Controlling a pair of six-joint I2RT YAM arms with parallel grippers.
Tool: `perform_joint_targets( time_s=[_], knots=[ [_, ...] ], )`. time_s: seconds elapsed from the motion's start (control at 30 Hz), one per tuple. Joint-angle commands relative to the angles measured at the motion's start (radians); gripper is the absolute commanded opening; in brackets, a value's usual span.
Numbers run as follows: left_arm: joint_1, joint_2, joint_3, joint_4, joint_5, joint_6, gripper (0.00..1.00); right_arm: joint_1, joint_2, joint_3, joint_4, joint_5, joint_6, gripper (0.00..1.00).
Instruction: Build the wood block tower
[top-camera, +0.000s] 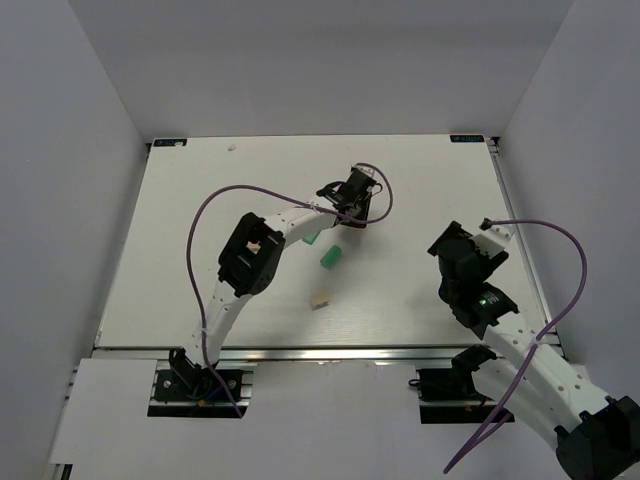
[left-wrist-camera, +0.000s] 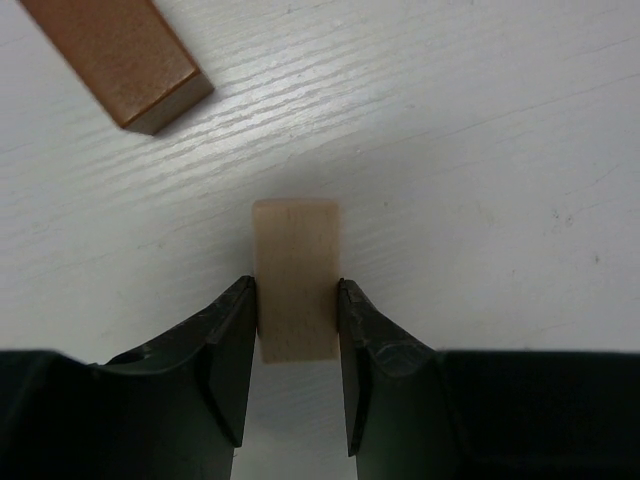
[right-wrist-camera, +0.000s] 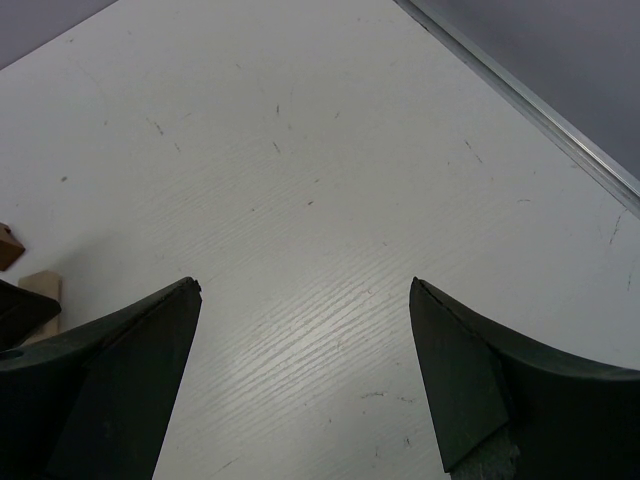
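While in left claw (left-wrist-camera: 296, 290) — tan block (left-wrist-camera: 295, 245).

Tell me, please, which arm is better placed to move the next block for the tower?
Left. The left tool is closed on a light tan block lying on the table, near a brown block. The right tool stands open, off to the side, gripping nothing.

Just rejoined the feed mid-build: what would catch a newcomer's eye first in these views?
The left gripper, out past the middle of the table, is shut on a light tan block, with a brown block lying close by. Closer to the near edge, a green block and a second tan block lie loose and apart. The right gripper hangs open over the table's right side.
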Motion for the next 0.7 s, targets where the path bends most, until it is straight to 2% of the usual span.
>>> perform_joint_targets(
  time_s=[0.0,0.07,0.23,0.4,0.5,0.67],
  knots=[
    [-0.002,-0.179,-0.046,-0.001,-0.051,-0.046,0.15,-0.005,-0.012,-0.002,0.038,0.03,0.013,0.89],
    [-0.002,-0.25,-0.12,0.038,-0.095,-0.063,0.14,-0.005,-0.01,-0.002,0.038,0.026,0.011,0.89],
    [0.005,-0.532,-0.469,0.121,-0.19,-0.141,0.14,-0.006,-0.005,-0.001,0.038,0.026,0.011,0.89],
    [0.037,-0.735,-0.743,0.17,-0.249,-0.236,0.14,-0.009,0.005,-0.007,0.059,0.019,0.01,0.89],
    [0.074,-0.8,-0.844,0.198,-0.239,-0.243,0.15,-0.009,0.021,-0.002,0.061,0.004,0.006,0.89],
    [0.141,-0.788,-0.93,0.246,-0.227,-0.237,0.13,-0.009,0.034,0.007,0.045,0.004,0.009,0.89]
  ],
)
